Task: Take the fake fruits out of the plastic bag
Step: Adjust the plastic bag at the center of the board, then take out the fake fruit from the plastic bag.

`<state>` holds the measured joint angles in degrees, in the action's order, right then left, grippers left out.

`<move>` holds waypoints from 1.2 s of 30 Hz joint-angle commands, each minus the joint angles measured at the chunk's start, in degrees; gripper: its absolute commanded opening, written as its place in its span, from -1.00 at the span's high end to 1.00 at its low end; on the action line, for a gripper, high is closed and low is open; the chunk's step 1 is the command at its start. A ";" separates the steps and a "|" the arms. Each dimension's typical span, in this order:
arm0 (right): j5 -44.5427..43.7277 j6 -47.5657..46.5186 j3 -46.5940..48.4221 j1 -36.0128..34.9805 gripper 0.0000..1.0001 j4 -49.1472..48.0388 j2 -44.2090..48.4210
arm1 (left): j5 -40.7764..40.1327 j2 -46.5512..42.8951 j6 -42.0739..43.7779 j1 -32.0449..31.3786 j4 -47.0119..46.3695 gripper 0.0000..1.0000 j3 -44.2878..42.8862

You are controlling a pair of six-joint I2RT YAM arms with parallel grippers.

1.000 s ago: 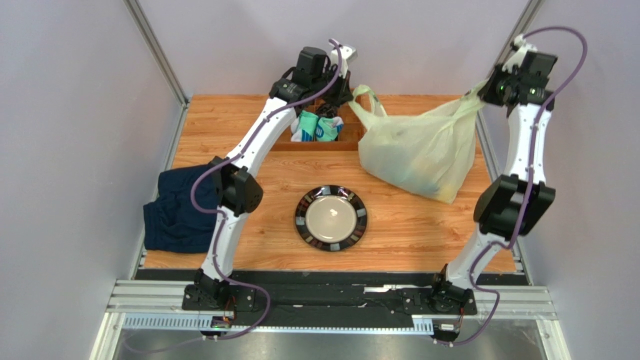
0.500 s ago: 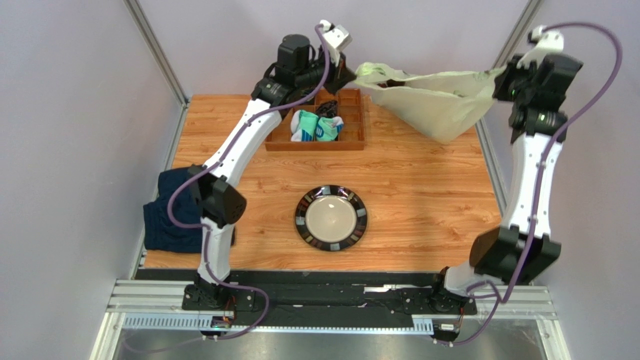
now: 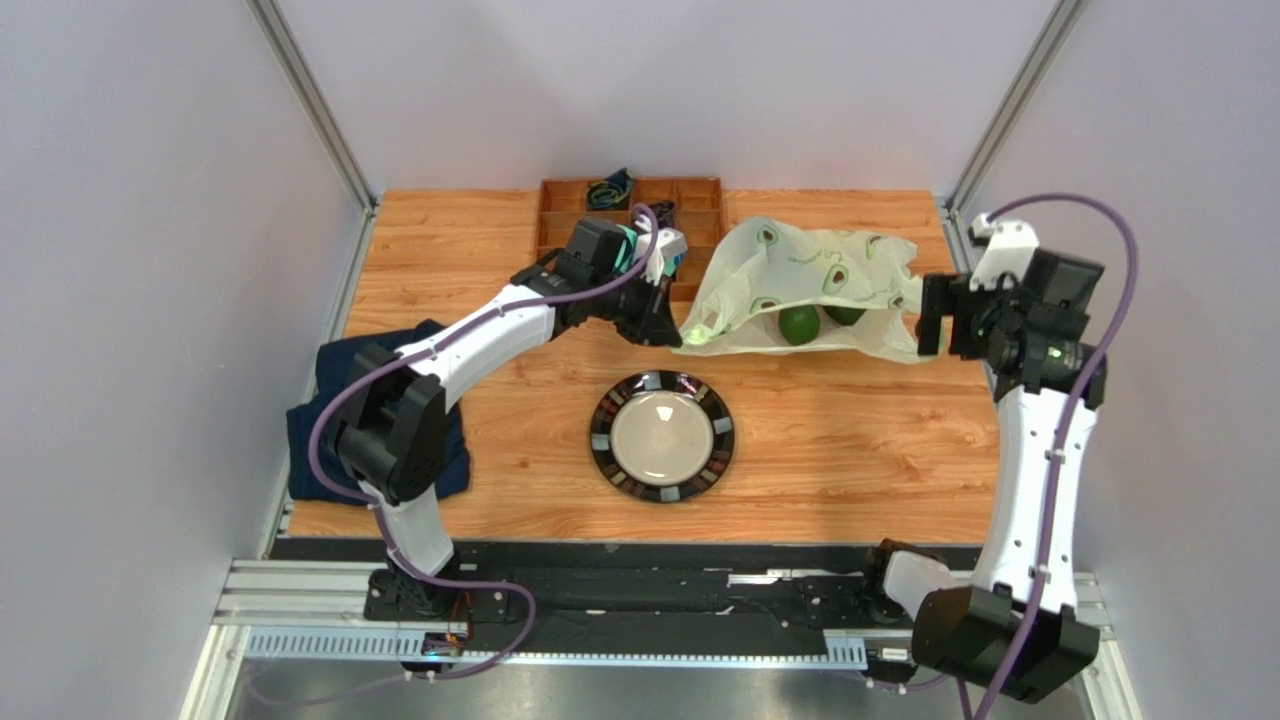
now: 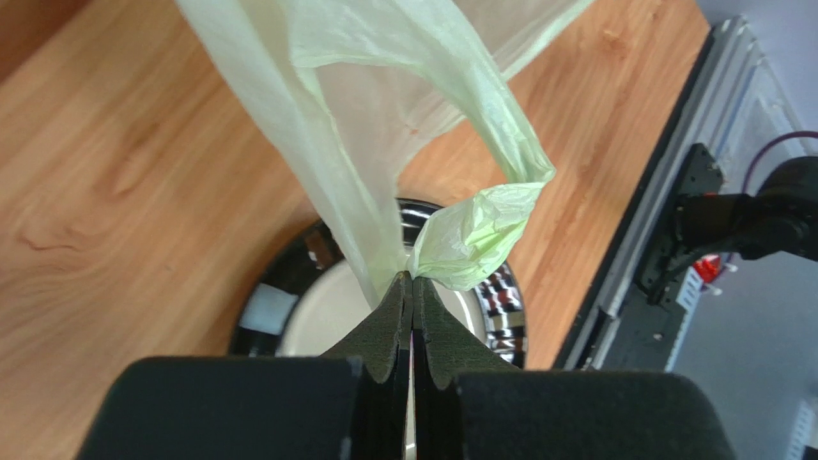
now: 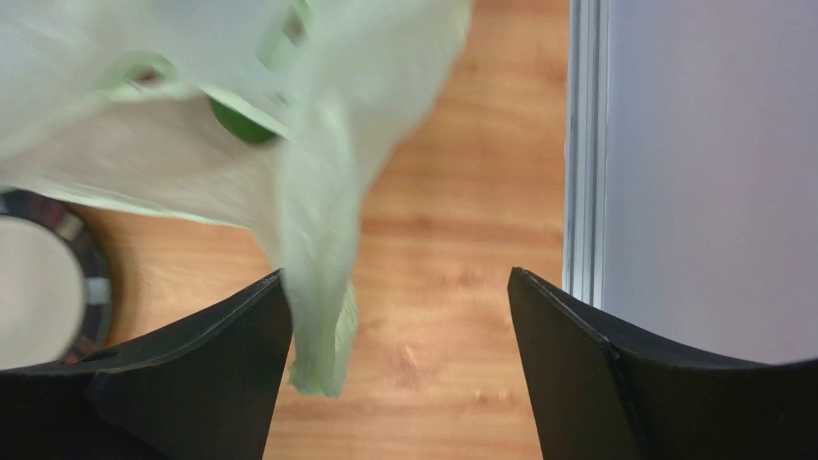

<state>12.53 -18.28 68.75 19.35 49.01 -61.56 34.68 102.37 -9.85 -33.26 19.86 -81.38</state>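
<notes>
The plastic bag [image 3: 812,270] is spread over the far right part of the wooden table [image 3: 842,450], beyond the plate [image 3: 661,477], and two dark green avocados [image 3: 800,323] are seen at its near side. A bunched end of the bag is pinched between the closed fingers of the left gripper [image 4: 411,280]. The right gripper [image 5: 396,278] is spread wide, with the bag's edge draped beside one finger and not clamped.
</notes>
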 commanded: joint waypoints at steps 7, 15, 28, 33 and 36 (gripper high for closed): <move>8.21 -0.44 11.07 -25.14 -0.54 -0.04 4.18 | 2.24 -9.20 -5.28 -1.99 -2.55 1.00 -4.39; 9.27 4.65 -3.00 -27.70 -0.04 -19.73 -9.88 | -2.68 -7.18 1.40 -1.90 2.90 1.00 -6.77; -1.36 8.61 -9.97 -31.22 0.10 -21.84 -16.48 | -5.15 -4.90 5.98 -1.55 2.03 1.00 -4.05; -7.78 10.81 -2.23 -31.13 -0.55 -24.93 -27.37 | -4.62 -4.54 6.24 -1.55 2.03 1.00 -3.17; -10.95 12.91 3.22 -30.69 -0.75 -25.11 -33.95 | -3.92 -5.33 6.59 -1.55 2.20 1.00 -2.20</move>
<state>8.01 -8.67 64.62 -11.88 27.83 -88.42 29.91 97.95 -5.28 -35.00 22.39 -84.73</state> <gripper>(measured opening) 0.813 0.007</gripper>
